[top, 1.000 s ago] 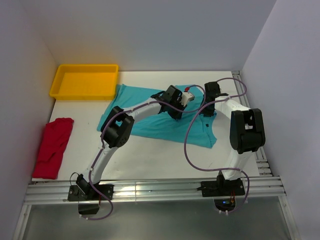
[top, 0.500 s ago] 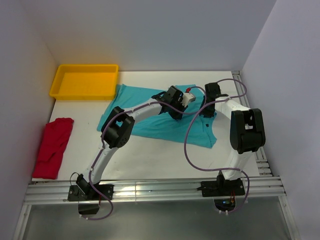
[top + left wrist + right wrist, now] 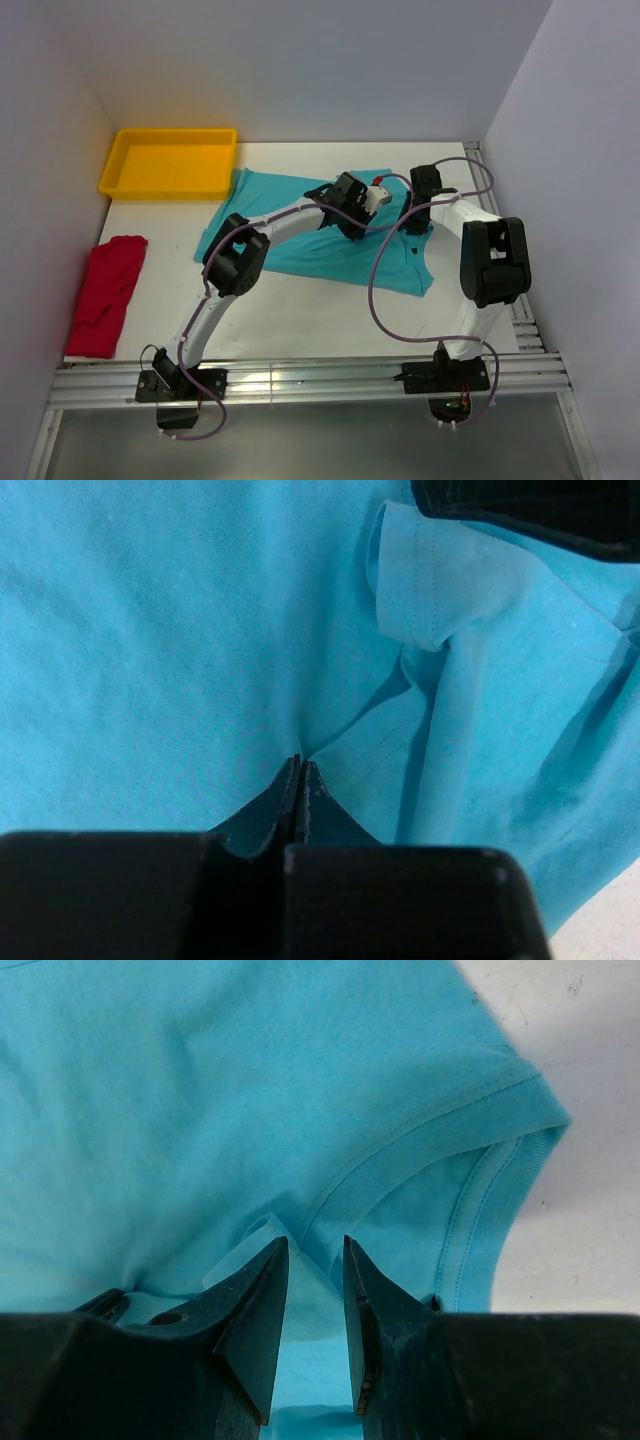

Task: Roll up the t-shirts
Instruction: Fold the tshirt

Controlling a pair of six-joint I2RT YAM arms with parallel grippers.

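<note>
No real change from a second ago: arms and shirts stay put. Left gripper (image 3: pixel 298 768) is closed, pinching a pucker of the teal t-shirt (image 3: pixel 300 255). Right gripper (image 3: pixel 315 1250) has a narrow gap over a ribbed edge, with no clear clamp. The teal shirt lies flat mid-table, long axis upper left to lower right. The red t-shirt (image 3: pixel 105 295) is bunched at the left edge, long axis up-down. The arms hide the teal shirt's upper right.

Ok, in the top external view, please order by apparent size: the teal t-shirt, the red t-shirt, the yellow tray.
Largest: teal t-shirt, clearly.
Then yellow tray and red t-shirt: they look alike in size, and the tray lies farther away, so no ranking.
</note>
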